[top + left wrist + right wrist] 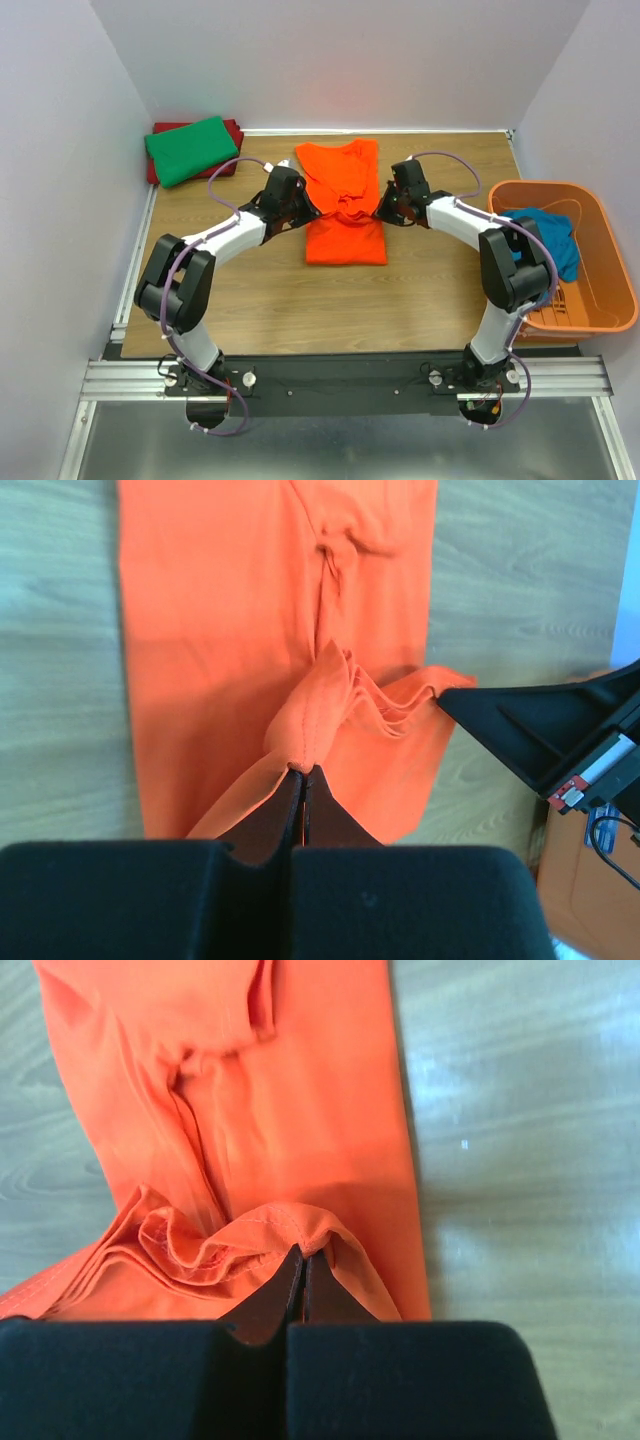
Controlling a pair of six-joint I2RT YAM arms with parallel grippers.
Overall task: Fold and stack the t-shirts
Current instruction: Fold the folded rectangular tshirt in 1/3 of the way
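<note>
Wooden table (270, 300), seen from above. The left gripper (303, 772), fingers pressed together, pinches a bunched hem at the left side of the orange t-shirt (343, 200). The right gripper (303, 1255), likewise clamped, pinches a hemmed fold at the opposite side. The shirt lies mid-table, its near half flat and its far part rumpled. Right: orange basket (610, 290) holding a teal t-shirt (555, 235). Far left corner: folded green t-shirt (190, 148) on a dark red t-shirt (236, 128).

Near tabletop (330, 310) lies open; basket (605, 290) bounds the right; folded shirts (190, 150) fill far-left corner.
</note>
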